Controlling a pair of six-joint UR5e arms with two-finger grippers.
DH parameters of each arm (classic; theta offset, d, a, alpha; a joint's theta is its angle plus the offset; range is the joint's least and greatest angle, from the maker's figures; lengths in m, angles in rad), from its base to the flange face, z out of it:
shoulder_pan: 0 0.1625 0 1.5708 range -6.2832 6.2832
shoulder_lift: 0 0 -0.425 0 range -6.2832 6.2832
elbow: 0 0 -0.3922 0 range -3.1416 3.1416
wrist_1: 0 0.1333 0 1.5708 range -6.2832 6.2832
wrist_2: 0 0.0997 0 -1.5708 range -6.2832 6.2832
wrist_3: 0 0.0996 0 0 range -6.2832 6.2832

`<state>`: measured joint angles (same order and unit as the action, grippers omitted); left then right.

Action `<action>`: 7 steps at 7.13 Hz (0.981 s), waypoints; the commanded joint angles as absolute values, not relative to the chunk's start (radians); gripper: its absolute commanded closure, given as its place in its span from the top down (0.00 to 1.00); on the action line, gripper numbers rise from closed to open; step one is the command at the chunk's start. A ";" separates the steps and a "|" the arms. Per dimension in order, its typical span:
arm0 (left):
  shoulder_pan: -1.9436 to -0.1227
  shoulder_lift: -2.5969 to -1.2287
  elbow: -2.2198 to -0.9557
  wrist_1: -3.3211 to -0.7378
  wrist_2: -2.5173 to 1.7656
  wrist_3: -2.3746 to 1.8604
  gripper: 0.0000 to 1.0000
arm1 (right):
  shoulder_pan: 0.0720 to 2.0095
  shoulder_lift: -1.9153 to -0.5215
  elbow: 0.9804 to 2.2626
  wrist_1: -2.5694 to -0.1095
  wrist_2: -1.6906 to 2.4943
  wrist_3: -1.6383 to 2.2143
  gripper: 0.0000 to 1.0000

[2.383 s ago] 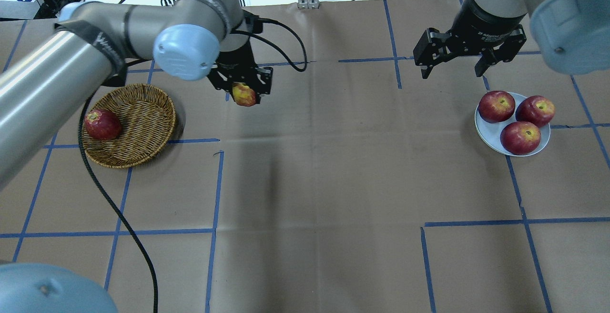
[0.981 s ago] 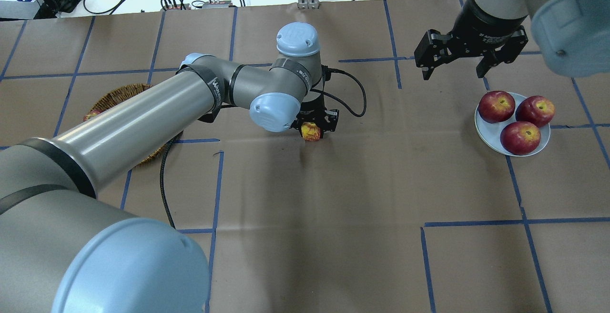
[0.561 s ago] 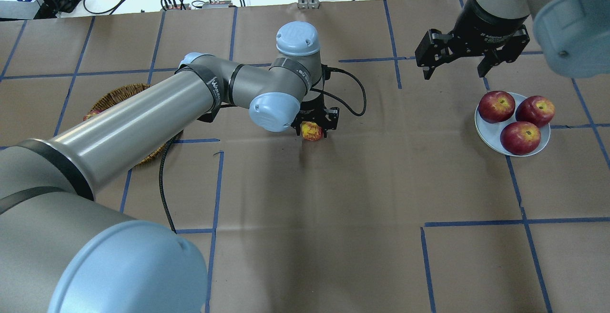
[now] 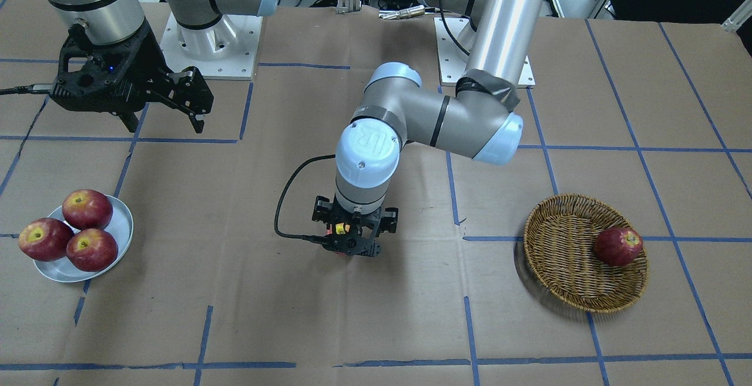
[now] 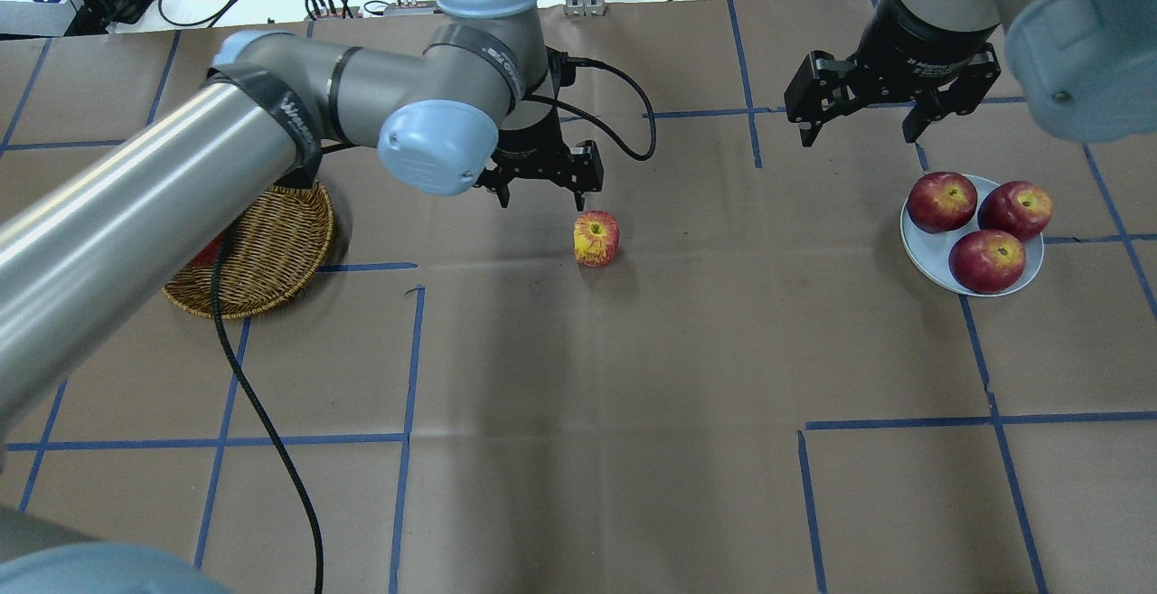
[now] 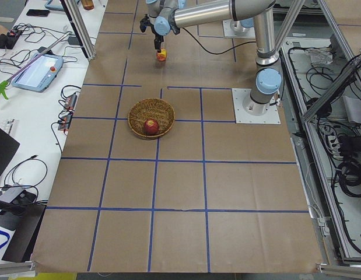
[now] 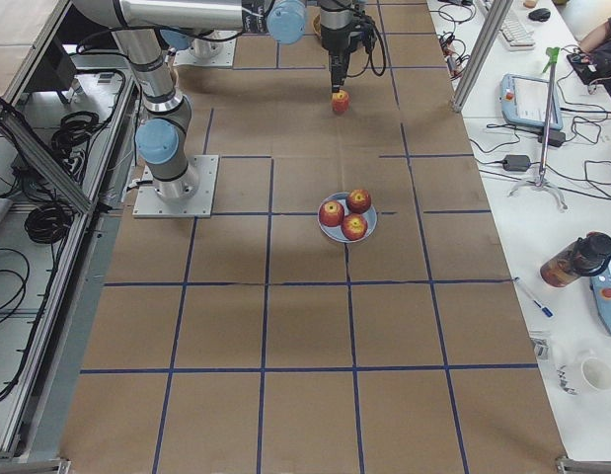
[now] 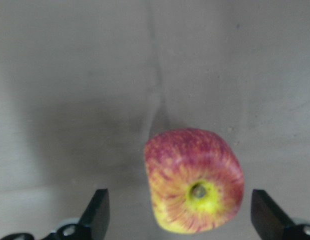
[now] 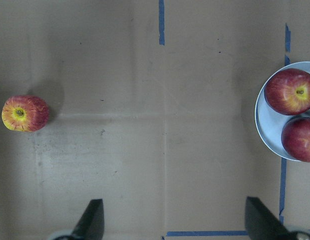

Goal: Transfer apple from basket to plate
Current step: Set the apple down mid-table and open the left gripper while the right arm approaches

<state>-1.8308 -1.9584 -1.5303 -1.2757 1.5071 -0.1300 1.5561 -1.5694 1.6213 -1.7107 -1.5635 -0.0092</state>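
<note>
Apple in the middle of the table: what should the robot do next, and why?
Probably the right gripper should swing over to the apple and come down around it. The apple sits alone on the table, the left gripper is open and clear of it, and the plate lies on the right arm's side.

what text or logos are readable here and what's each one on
"UR": logo on the left arm's blue joint cap.
White print on the right arm's black wrist: too blurred to read.
White print on the left arm's black band: too blurred.
None on the apple, basket or plate.
</note>
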 commanded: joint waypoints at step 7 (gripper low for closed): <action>-1.655 -1.707 -1.532 -1.526 1.542 -0.051 0.99 | 1.879 -1.206 1.562 -2.101 -1.640 0.359 1.00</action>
